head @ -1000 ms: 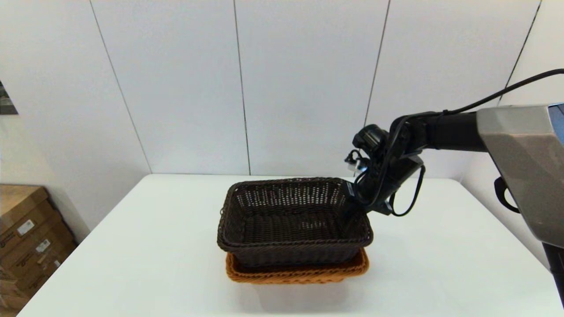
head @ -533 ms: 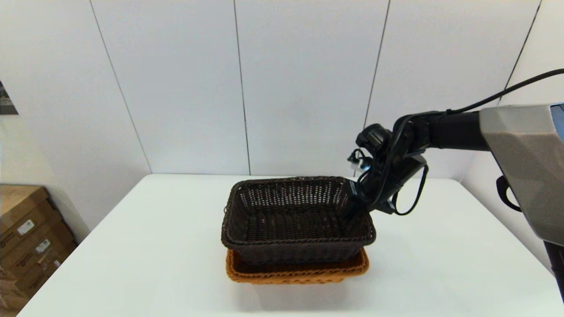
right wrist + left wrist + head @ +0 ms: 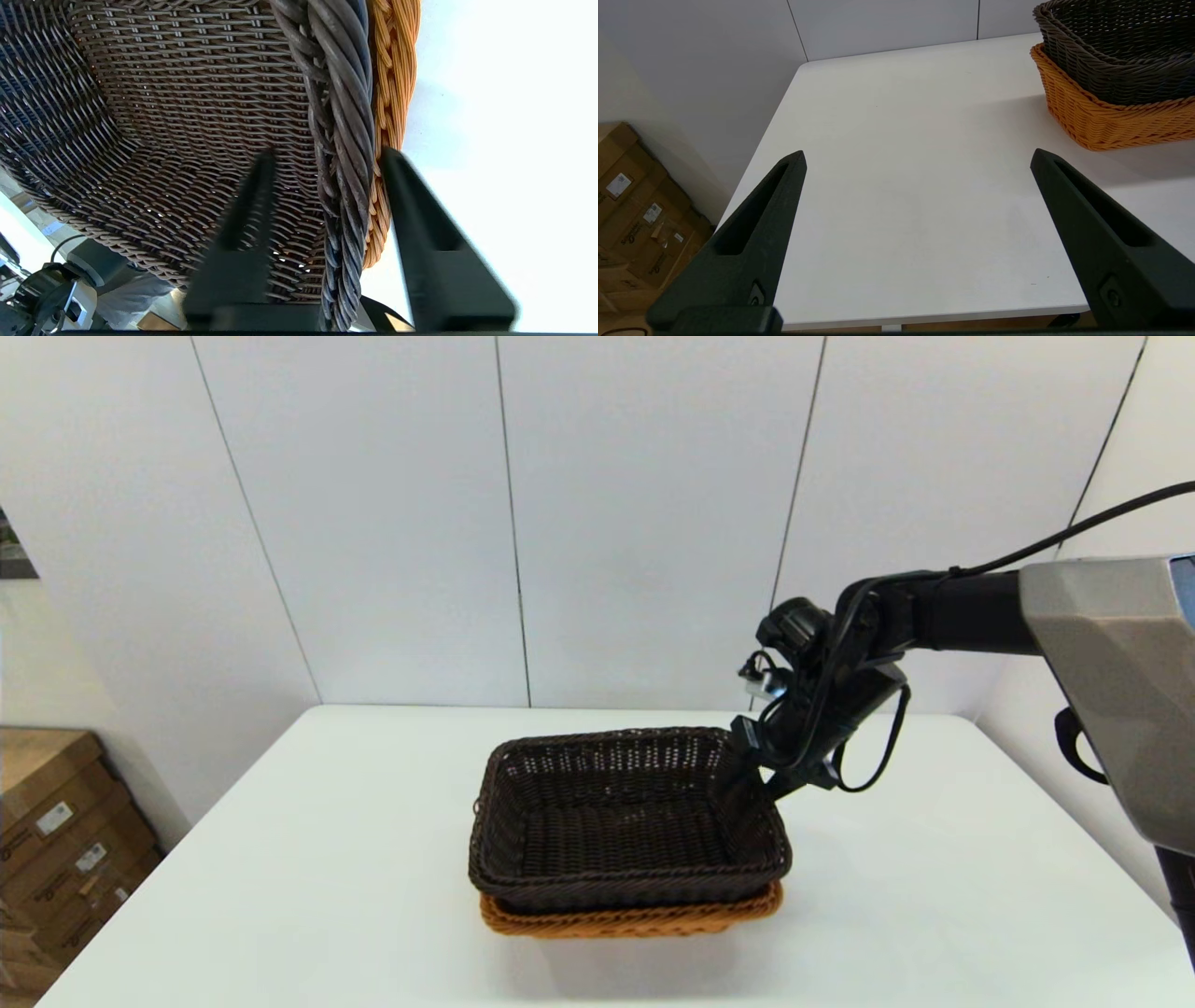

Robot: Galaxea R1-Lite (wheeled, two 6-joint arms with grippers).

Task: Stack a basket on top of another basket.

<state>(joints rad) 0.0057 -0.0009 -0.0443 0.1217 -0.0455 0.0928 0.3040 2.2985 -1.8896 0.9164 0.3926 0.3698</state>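
Two baskets sit nested near the middle of the white bench (image 3: 308, 859) in the head view: the dark brown basket (image 3: 627, 821) rests inside the orange-tan basket (image 3: 631, 919), whose rim shows only as a band along the near side. The right gripper (image 3: 750, 782) reaches in from the right and meets the dark basket at its far right corner.

From the left wrist, the left gripper (image 3: 917, 158) hangs spread wide over bare bench at the near left, well apart from both baskets, idle.

From the right wrist, the right gripper straddles the dark basket's braided rim, one finger inside against the weave, the other outside beside the orange rim. Gaps show on both sides of the rim, so the jaws look parted, not pinching.

Judged from this, stacking is essentially done and the step in hand is the release. The next move calls for lifting the gripper straight up off the rim without snagging the braid or tilting the top basket.
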